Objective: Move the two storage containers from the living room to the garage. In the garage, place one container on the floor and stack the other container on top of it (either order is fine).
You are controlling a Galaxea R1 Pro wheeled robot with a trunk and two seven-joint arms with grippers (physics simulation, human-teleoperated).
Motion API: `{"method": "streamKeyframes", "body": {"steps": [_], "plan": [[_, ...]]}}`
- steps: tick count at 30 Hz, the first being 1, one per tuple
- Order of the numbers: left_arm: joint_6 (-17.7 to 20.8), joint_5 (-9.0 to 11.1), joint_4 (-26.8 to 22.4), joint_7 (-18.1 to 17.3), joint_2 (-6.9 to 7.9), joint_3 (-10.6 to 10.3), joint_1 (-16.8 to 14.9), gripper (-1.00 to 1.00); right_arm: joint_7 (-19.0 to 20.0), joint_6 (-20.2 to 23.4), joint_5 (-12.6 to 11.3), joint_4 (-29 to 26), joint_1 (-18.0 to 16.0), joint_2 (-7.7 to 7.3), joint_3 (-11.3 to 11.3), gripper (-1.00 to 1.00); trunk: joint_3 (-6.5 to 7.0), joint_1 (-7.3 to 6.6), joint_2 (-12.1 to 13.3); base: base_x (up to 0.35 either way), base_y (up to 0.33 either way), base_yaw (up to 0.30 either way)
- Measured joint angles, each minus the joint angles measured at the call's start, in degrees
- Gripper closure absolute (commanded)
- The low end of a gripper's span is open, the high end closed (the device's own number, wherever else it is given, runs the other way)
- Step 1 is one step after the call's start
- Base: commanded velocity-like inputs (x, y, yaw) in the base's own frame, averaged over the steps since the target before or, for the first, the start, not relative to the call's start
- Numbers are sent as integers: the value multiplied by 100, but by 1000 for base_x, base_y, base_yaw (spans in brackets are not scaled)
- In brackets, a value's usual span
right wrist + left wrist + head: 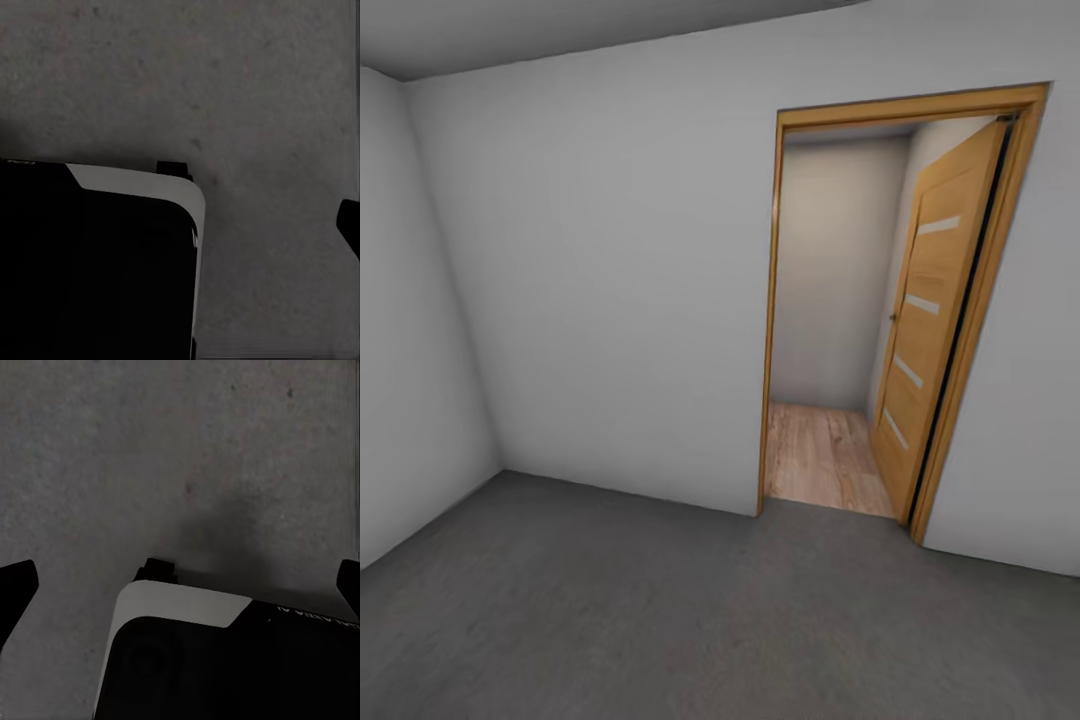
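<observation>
- One doorway [830, 320] faces me, framed in orange wood, with one orange door [935, 320] swung open; it has four pale slats.
- Pale plank flooring [825, 455] lies beyond it.
- The floor [660, 620] under me is dark grey concrete.
- My left gripper [180, 581] hangs over that concrete, fingers spread wide with nothing between.
- My right gripper: one dark fingertip [349, 221] shows; I cannot tell its state.
- White lettering on my base [225, 660] is unreadable.
</observation>
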Motion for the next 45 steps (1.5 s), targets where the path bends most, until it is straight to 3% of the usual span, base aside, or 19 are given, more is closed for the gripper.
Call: {"method": "streamKeyframes", "body": {"steps": [36,45], "plan": [[7,-10,0,0,-8,0,1,-100,0,-11,25,1,0,8,17,-100,0,0,0,0,0,-298],[53,-29,0,-9,-4,0,2,-100,6,-14,52,0,-1,-2,64,-100,0,-3,0,156,-1,-73]]}}
